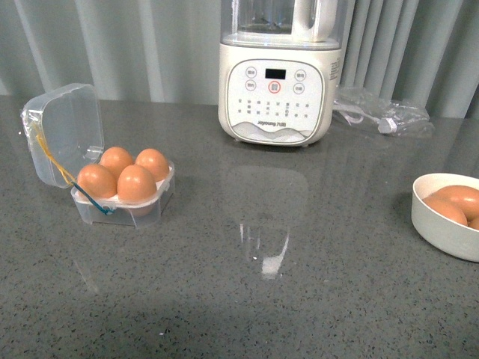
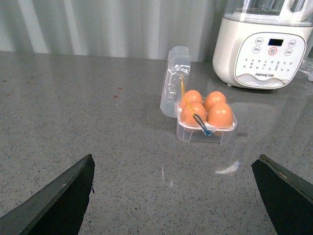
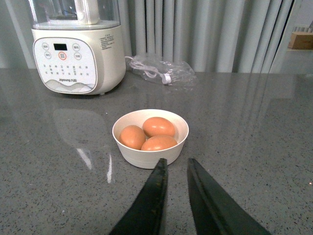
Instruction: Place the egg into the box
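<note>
nearest, the left gripper [image 2: 175, 156] stood spread wide and empty, while the right gripper [image 3: 176, 160] had its fingers drawn almost together, gripping nothing, just short of the white bowl [image 3: 146, 157] at the right holding three loose eggs [image 3: 158, 126]. on the left of the grey counter [image 1: 262, 299] the box [image 1: 135, 212] sat with its clear lid tipped up, four brown eggs [image 1: 137, 185] filling every cell and yellow and blue cords crossing its near-left corner. farthest, a cream appliance [image 1: 277, 90] read "joyoung" under its button panel, with a plastic bag [image 1: 382, 116] holding a cable to its right, before a grey curtain [image 1: 112, 45].
</note>
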Motion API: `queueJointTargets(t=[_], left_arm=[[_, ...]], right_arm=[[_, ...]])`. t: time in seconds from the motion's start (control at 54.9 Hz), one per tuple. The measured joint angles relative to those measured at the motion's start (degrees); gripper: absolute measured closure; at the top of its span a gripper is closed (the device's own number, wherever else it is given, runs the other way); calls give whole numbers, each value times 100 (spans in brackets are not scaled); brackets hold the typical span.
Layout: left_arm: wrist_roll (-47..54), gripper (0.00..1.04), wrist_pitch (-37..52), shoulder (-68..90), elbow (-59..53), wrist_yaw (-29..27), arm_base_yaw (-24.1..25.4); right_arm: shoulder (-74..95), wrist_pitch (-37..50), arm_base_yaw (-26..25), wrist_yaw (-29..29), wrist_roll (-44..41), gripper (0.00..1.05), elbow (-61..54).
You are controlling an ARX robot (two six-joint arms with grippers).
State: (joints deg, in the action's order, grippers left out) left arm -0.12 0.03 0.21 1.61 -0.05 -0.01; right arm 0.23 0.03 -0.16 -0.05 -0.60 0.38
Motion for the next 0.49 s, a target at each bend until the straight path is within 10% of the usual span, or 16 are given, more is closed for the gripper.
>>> queueJointTargets(t=[0.492], left_arm=[[0, 7, 0, 0, 0, 0, 0]], right_arm=[[0, 0, 0, 0, 7, 6, 0]])
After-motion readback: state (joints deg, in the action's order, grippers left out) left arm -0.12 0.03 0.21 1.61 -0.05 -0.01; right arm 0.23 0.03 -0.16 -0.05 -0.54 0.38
